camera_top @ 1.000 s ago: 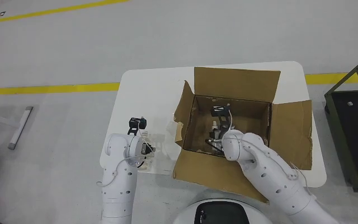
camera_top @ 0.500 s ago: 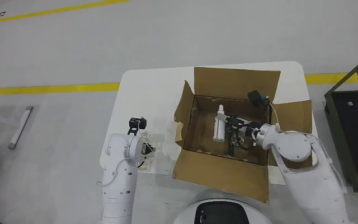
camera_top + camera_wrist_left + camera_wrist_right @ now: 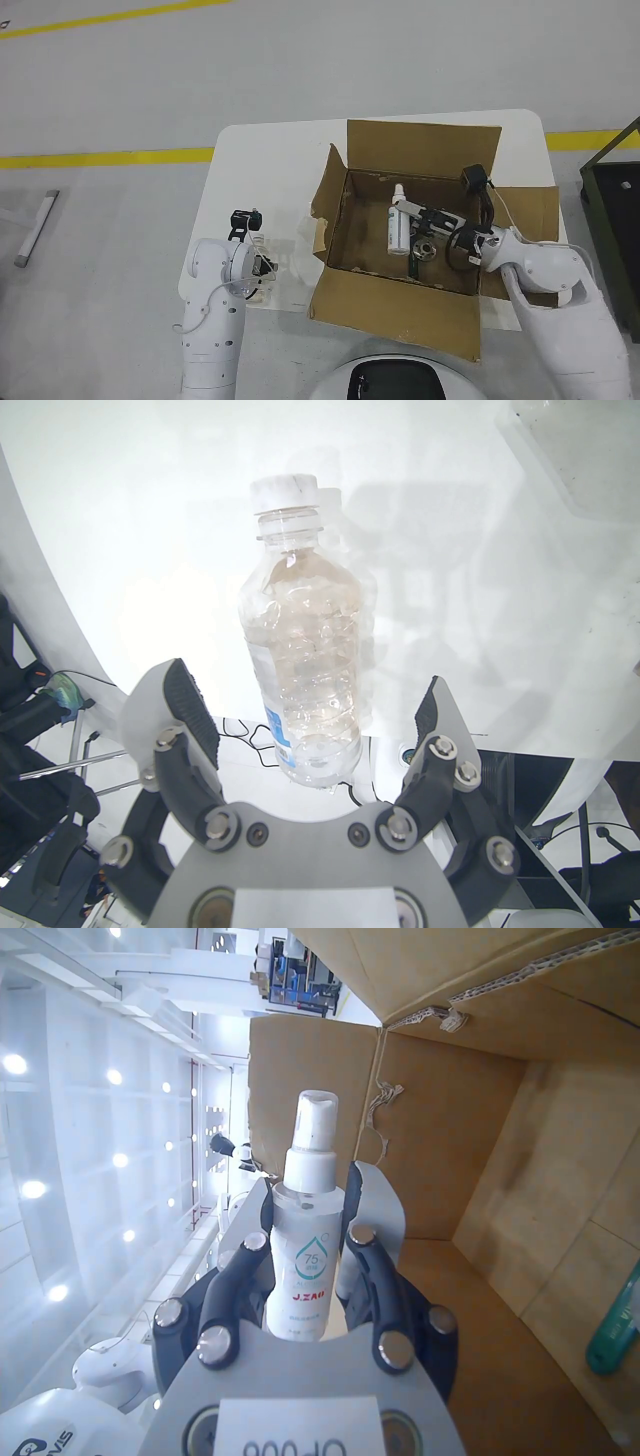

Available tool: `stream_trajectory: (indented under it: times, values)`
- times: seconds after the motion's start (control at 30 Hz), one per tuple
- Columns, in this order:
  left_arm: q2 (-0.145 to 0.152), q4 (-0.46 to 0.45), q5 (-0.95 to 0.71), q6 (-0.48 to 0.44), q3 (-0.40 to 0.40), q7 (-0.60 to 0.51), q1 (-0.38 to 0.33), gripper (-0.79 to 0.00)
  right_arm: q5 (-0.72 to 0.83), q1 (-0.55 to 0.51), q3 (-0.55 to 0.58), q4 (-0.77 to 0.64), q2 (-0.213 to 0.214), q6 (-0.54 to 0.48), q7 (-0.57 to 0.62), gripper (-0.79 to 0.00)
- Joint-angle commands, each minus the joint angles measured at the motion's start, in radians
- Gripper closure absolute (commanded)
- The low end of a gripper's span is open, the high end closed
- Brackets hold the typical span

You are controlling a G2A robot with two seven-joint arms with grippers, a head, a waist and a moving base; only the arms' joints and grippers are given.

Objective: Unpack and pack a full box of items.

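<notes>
Box (image 3: 390,305) sits on white surface (image 3: 280,180) w/ all flaps folded out, so the opening is free for reaching in from above. R claw (image 3: 308,1188) is above the opening, closed tight on a spray bottle (image 3: 305,1228). Its pads clamp the white body just under the shoulder, w/ the pump cap sticking out past the fingertips. A grip that high prob. keeps the bottle from swinging and leaves the cap unpressed. In the top view the bottle looks lifted off the box floor, roughly level, cap toward the back wall. Whether it's on its way out or in, can't tell. A teal item (image 3: 615,1328) lies on the box floor near a side wall, so box isn't emptied yet.

L claw (image 3: 305,680) is over the surface beside the box, spread wide, holding nothing. A clear water bottle (image 3: 305,640) lies on its side btwn the pads, neither pad touching it, cap pointing away from the wrist. Pads straddle the lower body, i.e. lined up for a grip across the width; closing would prob. catch it.
</notes>
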Motion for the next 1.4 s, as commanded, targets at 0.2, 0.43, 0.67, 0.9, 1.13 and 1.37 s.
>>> stream_trajectory:
  times: [0.2,0.43,0.67,0.9,1.13,1.37]
  values:
    - [0.000,0.000,0.000,0.000,0.000,0.000,0.000,-0.785,0.016,-0.001,0.006,-0.014,0.001,-0.006,-0.027,0.000]
    - [0.000,0.000,0.000,0.000,0.000,0.000,0.000,-0.785,0.223,-0.013,0.168,-0.111,0.016,-0.105,-0.067,0.000]
    - [0.000,0.000,0.000,0.000,0.000,0.000,0.000,-0.785,0.007,-0.085,0.448,-0.253,0.054,-0.115,-0.129,0.000]
    - [0.000,0.000,0.000,0.000,0.000,0.000,0.000,-0.785,-0.343,-0.234,0.657,-0.394,0.085,-0.061,-0.117,0.000]
    - [0.000,0.000,0.000,0.000,0.000,0.000,0.000,-0.785,-0.550,-0.374,0.709,-0.429,0.099,-0.066,-0.041,0.000]
    - [0.000,0.000,0.000,0.000,0.000,0.000,0.000,-0.785,-0.749,-0.453,0.609,-0.377,0.105,-0.056,-0.024,0.000]
